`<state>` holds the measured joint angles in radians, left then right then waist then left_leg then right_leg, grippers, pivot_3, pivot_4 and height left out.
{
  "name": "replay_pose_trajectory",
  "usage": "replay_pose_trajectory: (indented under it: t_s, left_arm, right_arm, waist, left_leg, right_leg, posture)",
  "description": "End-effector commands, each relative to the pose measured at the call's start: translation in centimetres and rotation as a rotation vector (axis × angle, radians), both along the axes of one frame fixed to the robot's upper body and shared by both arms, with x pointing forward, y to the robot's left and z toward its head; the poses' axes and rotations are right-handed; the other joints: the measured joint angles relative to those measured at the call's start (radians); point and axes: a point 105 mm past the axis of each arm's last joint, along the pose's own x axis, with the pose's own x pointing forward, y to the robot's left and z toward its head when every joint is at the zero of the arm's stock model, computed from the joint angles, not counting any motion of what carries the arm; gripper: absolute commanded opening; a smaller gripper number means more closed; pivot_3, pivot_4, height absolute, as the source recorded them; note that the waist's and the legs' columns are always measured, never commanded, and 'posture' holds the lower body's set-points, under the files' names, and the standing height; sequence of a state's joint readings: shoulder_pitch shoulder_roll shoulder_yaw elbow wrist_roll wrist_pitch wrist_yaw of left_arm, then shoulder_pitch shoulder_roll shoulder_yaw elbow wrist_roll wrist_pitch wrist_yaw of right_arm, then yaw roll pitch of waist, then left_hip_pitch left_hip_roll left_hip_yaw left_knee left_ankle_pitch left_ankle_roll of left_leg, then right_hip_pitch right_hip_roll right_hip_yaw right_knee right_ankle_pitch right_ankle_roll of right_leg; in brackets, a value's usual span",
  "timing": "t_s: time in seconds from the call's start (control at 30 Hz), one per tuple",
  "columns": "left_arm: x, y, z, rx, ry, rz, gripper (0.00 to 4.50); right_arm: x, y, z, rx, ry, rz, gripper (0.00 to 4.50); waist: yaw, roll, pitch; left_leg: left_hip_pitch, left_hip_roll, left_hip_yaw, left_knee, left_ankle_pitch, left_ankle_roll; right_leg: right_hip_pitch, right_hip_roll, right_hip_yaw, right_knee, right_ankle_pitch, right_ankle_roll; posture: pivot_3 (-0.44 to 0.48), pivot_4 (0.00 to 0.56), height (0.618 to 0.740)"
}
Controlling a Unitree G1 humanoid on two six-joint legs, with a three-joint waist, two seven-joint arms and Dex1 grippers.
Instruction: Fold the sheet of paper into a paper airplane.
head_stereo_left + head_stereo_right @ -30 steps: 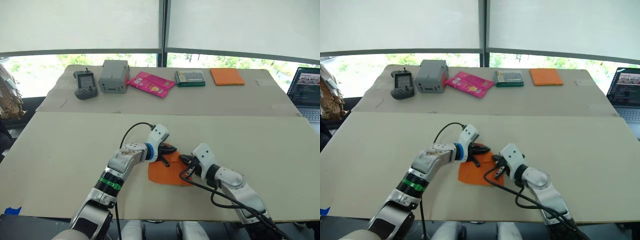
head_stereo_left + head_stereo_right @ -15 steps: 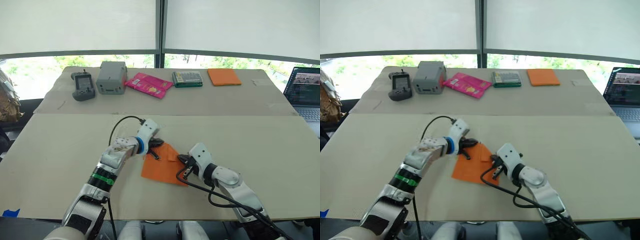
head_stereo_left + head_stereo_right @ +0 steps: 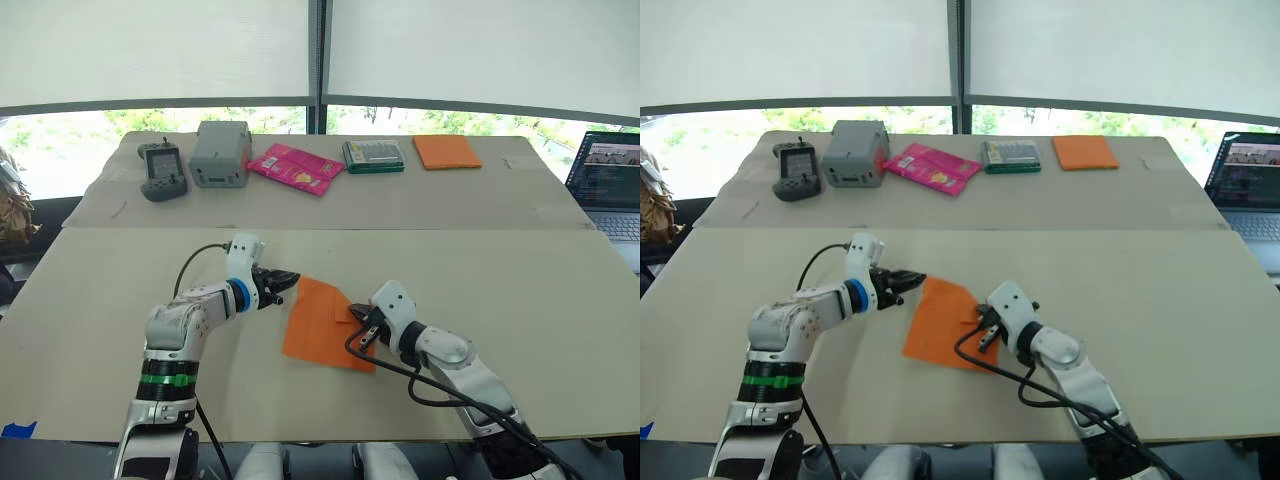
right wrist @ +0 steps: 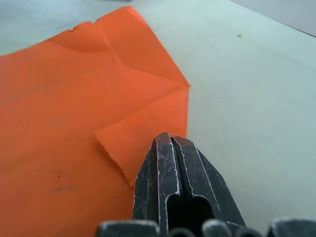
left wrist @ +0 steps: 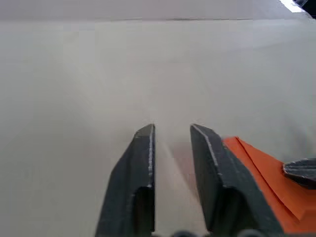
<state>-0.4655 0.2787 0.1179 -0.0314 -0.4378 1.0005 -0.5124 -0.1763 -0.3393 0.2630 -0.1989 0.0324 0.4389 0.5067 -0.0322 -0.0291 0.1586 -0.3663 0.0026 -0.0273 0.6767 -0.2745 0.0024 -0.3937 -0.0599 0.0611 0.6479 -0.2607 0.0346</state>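
The sheet of paper lies flat on the near table, bright orange, with creases and a small folded flap at its right edge. My right gripper is shut, and its tips rest on that flap. Whether paper is pinched between the fingers is hidden. My left gripper hovers just off the sheet's upper left corner, its fingers slightly open with nothing between them. The orange sheet shows beside its right finger. No dart shape shows; the sheet is a creased, roughly four-sided piece.
On the far table stand a grey handheld device, a grey box, a pink packet, a green-edged case and an orange pad. A laptop sits at the far right.
My left gripper has drawn back to the left, off the sheet. The sheet now lies more spread out. The right gripper has stayed at the sheet's right edge. The camera has shifted slightly.
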Motion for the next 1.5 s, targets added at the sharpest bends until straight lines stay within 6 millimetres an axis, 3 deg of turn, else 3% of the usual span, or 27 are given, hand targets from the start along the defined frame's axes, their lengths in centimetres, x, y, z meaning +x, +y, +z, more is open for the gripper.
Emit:
replay_pose_trajectory:
  t_s: [0.03, 0.3, 0.6, 0.77, 0.97, 1.13, 1.23, 1.4, 1.5]
  left_arm:
    - [-0.6, -0.8, 1.6, -0.052, -0.024, -0.013, 2.82]
    - [-1.4, -2.2, 0.1, 0.001, 0.008, -0.056, 2.82]
    - [-1.7, -3.2, 0.2, 0.061, -0.09, -0.141, 0.04]
    - [-1.8, -3.5, 0.8, 0.139, -0.208, -0.196, 0.04]
    - [-3.5, -4.4, -0.7, 0.307, -0.302, -0.329, 0.04]
    - [-2.3, -3.8, 0.3, 0.15, -0.23, -0.203, 0.04]
    - [-1.9, -3.6, 1.5, -0.03, -0.135, -0.142, 0.86]
    - [-1.5, -2.8, 1.9, -0.055, -0.091, -0.117, 2.5]
    - [-1.5, -2.7, 2.2, -0.07, -0.069, -0.13, 2.5]
  right_arm:
    - [-0.6, -0.1, -2.7, -0.043, 0.1, -0.01, 0.0]
    - [-0.6, 0.2, -2.8, -0.046, 0.098, -0.002, 0.0]
    - [-0.6, 0.1, -2.9, -0.051, 0.1, -0.002, 0.0]
    - [-0.7, 0.2, -3.0, -0.053, 0.104, -0.001, 0.0]
    - [-0.6, 0.2, -3.0, -0.063, 0.101, 0.005, 0.0]
    - [-0.7, 0.2, -3.0, -0.065, 0.101, 0.005, 0.0]
    - [-0.7, 0.4, -3.1, -0.063, 0.106, 0.007, 0.0]
    - [-0.7, 0.4, -3.1, -0.067, 0.103, 0.008, 0.0]
    - [-0.7, 0.6, -3.1, -0.066, 0.104, 0.009, 0.0]
  waist:
    - [0.0, 0.0, 0.0]
    - [-0.008, 0.0, 0.0]
    - [-0.008, 0.0, 0.0]
    - [-0.008, 0.0, 0.0]
    - [-0.009, 0.0, 0.0]
    - [-0.007, 0.0, 0.0]
    - [-0.007, 0.0, 0.0]
    - [-0.011, 0.0, 0.0]
    - [-0.011, 0.0, 0.0]
  left_leg:
    - [-0.001, 0.0, 0.0, 0.0, 0.0, 0.0]
    - [-0.001, 0.0, 0.0, -0.001, 0.0, 0.0]
    - [-0.001, 0.0, 0.0, -0.001, 0.0, 0.0]
    - [-0.001, 0.0, 0.0, -0.001, 0.0, 0.0]
    - [-0.001, 0.0, 0.0, -0.002, 0.0, 0.0]
    - [-0.001, 0.0, 0.0, -0.002, 0.0, 0.0]
    - [-0.001, 0.0, 0.0, -0.001, 0.0, 0.0]
    - [-0.001, 0.0, 0.0, -0.002, 0.0, 0.0]
    - [-0.001, 0.0, 0.0, -0.002, 0.0, 0.0]
  right_leg:
    - [0.0, 0.0, 0.0, 0.0, 0.0, 0.0]
    - [-0.001, 0.0, 0.0, 0.0, 0.0, 0.0]
    - [-0.001, 0.0, 0.0, 0.0, 0.0, 0.0]
    - [-0.001, 0.0, 0.0, -0.001, 0.0, 0.0]
    - [-0.001, 0.0, 0.001, -0.001, 0.0, 0.0]
    - [0.0, -0.001, 0.0, -0.002, 0.0, 0.0]
    - [-0.001, -0.001, 0.0, -0.002, 0.0, 0.0]
    - [-0.001, 0.0, 0.0, -0.002, 0.0, 0.0]
    - [-0.001, 0.0, 0.0, -0.002, 0.0, 0.0]
  posture:
    - [0.0, 0.15, 0.74]
    - [0.0, 0.15, 0.74]
    - [0.0, 0.15, 0.74]
    - [0.0, 0.15, 0.74]
    - [0.0, 0.15, 0.74]
    - [0.0, 0.15, 0.74]
    - [0.0, 0.15, 0.74]
    - [0.0, 0.15, 0.74]
    - [0.0, 0.15, 0.74]
